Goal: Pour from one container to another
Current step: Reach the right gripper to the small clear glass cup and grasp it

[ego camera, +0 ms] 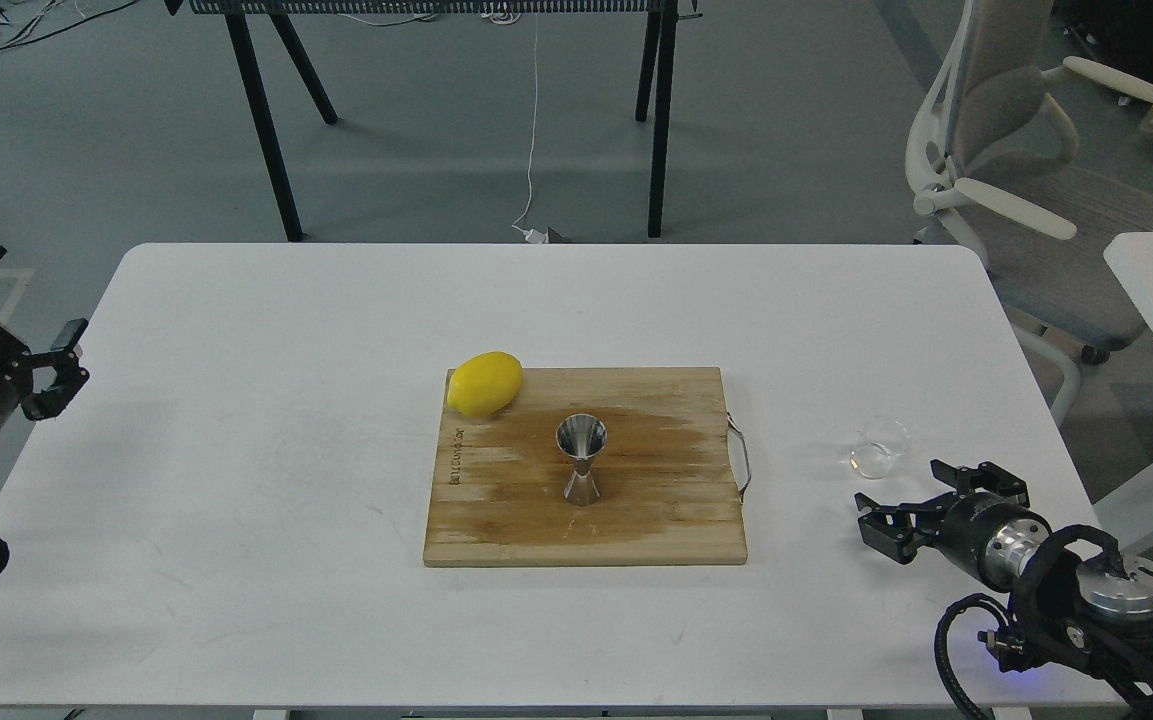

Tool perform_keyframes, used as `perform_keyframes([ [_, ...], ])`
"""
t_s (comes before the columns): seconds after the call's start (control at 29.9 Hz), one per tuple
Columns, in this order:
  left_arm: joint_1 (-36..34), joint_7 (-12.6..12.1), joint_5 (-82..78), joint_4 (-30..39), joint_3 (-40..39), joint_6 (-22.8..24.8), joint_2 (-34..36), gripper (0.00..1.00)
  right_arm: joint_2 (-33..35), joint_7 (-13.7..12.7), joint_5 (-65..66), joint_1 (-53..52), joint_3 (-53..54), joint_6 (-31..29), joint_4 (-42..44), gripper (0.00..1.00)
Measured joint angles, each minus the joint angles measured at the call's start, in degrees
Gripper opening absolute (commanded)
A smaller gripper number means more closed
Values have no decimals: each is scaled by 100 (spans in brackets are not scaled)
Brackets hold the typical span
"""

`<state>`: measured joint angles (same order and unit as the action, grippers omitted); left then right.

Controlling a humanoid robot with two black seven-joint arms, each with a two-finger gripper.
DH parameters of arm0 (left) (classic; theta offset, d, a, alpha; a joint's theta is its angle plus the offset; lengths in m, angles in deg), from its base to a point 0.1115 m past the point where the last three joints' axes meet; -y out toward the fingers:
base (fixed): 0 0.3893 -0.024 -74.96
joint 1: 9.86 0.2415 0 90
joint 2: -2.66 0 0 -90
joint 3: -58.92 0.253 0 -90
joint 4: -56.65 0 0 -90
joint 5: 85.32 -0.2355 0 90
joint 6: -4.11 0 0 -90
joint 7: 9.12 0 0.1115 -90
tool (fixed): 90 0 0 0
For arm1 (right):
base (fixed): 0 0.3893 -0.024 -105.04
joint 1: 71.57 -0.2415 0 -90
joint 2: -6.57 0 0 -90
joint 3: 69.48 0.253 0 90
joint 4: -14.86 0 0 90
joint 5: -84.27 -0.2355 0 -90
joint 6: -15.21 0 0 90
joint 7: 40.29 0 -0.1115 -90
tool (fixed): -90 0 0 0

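Observation:
A small clear glass cup (880, 447) stands on the white table (286, 480) to the right of the wooden cutting board (656, 520). The steel hourglass jigger (581, 459) stands upright in the middle of the board. My right gripper (911, 505) is open, low over the table just in front of the glass cup, a short gap from it, with nothing between its fingers. My left gripper (21, 315) hangs open off the table's left edge, far from both containers.
A yellow lemon (484, 383) rests on the board's far left corner. The board has a metal handle (739, 459) on its right side. An office chair (1026, 200) stands beyond the table's right corner, and black table legs (266, 120) behind.

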<state>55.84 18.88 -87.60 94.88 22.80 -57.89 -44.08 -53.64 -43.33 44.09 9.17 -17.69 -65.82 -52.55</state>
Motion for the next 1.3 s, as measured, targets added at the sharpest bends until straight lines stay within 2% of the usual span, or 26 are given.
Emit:
perform_keyframes([
  [0.17,28,0,0,0,0,0,-1,100,-185,-114,127,-231,7,-18,296,99],
  [0.6,68,0,0,0,0,0,-1,100,-408,-127,274,-536,61,-41,629,97],
  [0.84,83,0,0,0,0,0,-7,100,-500,-127,355,-567,58,-52,740,80],
  [1.0,82,0,0,0,0,0,-50,100,-614,-131,483,-569,54,-94,782,61],
  [1.3,83,0,0,0,0,0,-54,100,-623,-136,495,-562,0,-314,801,44],
])
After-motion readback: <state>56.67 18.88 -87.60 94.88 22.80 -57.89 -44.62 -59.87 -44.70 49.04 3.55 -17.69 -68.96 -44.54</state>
